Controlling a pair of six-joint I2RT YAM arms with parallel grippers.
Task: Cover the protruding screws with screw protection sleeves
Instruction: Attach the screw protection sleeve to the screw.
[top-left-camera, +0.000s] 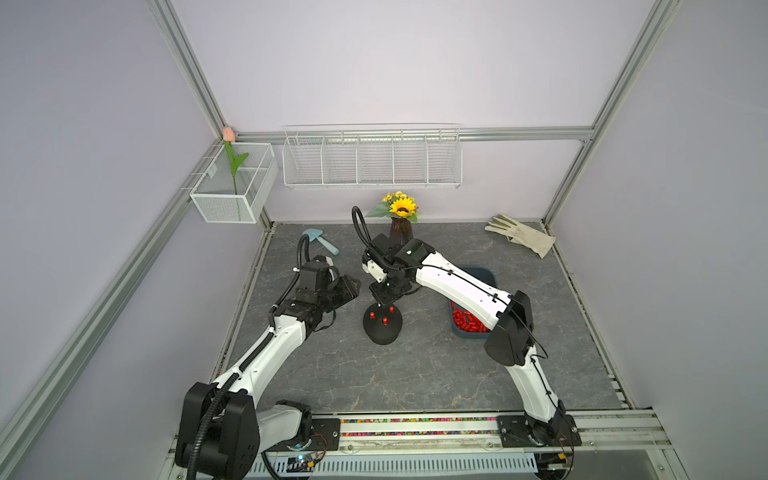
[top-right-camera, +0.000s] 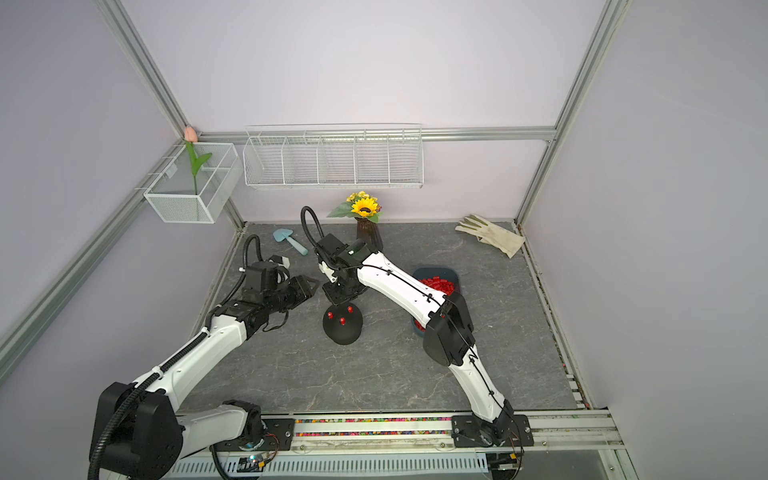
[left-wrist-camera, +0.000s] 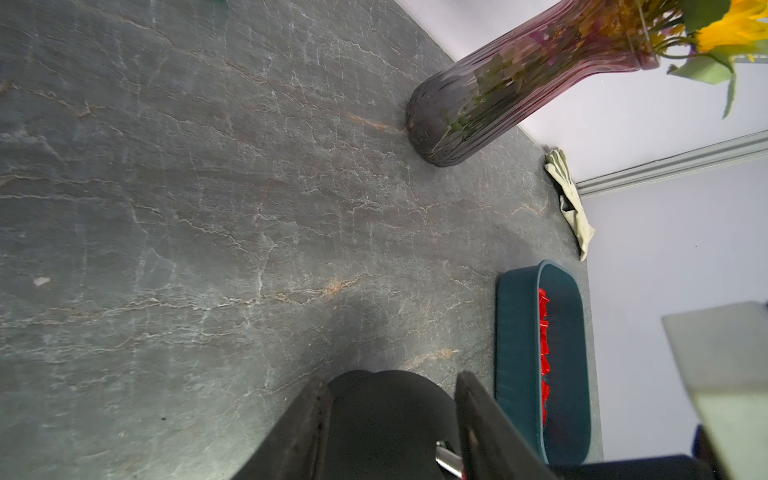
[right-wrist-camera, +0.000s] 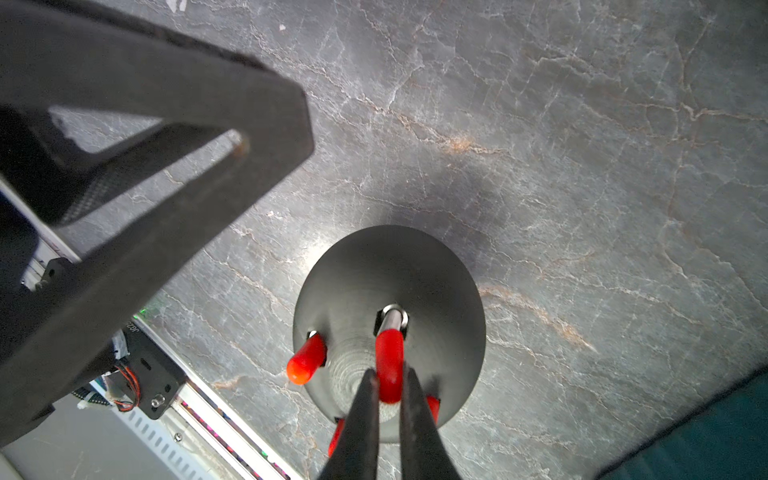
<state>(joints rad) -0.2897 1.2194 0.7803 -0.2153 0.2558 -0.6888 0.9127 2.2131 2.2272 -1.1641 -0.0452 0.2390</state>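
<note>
A black dome (top-left-camera: 382, 332) (top-right-camera: 343, 330) stands mid-table, with three red screw protection sleeves (top-left-camera: 385, 321) showing on it in both top views. My right gripper (right-wrist-camera: 390, 374) (top-left-camera: 382, 298) hangs over the dome's far side, shut on a red sleeve (right-wrist-camera: 390, 353). That sleeve sits partway down a protruding screw (right-wrist-camera: 392, 318), whose silver base stays bare. Another sleeve (right-wrist-camera: 307, 359) covers a neighbouring screw, and two more are half hidden behind my fingers. My left gripper (top-left-camera: 353, 289) (left-wrist-camera: 392, 382) stands open beside the dome, touching nothing. Loose sleeves (top-left-camera: 467, 322) fill the dark blue tray (top-left-camera: 486, 274).
A vase of sunflowers (top-left-camera: 401, 230) stands behind the dome. A blue trowel (top-left-camera: 322, 243) lies at the back left and a white glove (top-left-camera: 519, 235) at the back right. Wire baskets (top-left-camera: 372, 160) hang on the wall. My right arm reaches over the tray.
</note>
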